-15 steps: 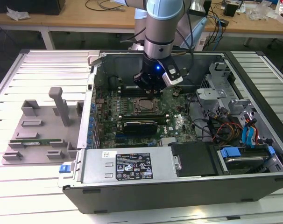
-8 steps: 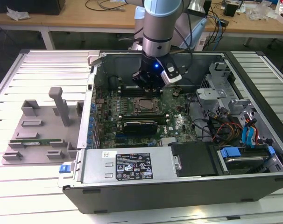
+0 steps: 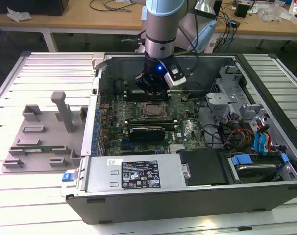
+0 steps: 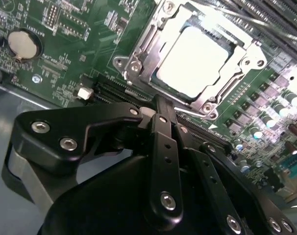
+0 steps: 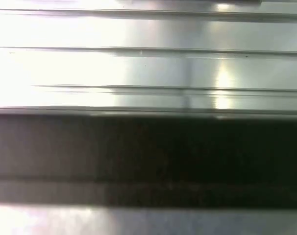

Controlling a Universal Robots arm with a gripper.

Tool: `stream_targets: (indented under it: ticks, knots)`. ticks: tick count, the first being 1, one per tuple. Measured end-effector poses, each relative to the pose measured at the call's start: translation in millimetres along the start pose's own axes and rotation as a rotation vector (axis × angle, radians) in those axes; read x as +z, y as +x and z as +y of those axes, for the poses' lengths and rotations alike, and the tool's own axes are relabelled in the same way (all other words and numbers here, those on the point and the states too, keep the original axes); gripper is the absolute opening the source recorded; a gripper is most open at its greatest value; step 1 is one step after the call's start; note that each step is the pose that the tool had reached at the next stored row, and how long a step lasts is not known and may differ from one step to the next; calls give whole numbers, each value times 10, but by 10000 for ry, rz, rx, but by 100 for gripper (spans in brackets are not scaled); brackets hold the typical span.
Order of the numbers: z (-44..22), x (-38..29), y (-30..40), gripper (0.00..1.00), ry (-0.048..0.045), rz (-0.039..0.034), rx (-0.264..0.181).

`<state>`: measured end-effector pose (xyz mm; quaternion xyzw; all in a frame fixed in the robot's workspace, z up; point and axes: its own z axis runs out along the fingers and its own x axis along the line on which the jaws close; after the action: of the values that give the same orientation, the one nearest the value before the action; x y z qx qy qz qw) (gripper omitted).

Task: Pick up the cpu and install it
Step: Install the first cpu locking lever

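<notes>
The cpu lies flat inside the metal socket frame on the green motherboard, its silver top glaring under the light. In the exterior view the socket with the cpu sits near the middle of the open computer case. My gripper hangs straight above it, a little over the board. In the second wrist view the black gripper points at the socket's near edge, close to it. Its fingers look shut, with nothing between them.
A black graphics card sits just in front of the socket. Drive cages and cables crowd the case at the exterior view's right. A grey plastic tray stands on the slatted table at the left.
</notes>
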<state>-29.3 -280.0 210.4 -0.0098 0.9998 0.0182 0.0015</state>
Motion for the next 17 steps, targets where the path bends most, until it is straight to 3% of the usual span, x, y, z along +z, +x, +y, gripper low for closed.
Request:
stream_targets:
  ticks: [6, 17]
  knots:
    - [9, 1, -13, 11, 0, 11, -17]
    - [4, 41, -121, 11, -4, 135, -45]
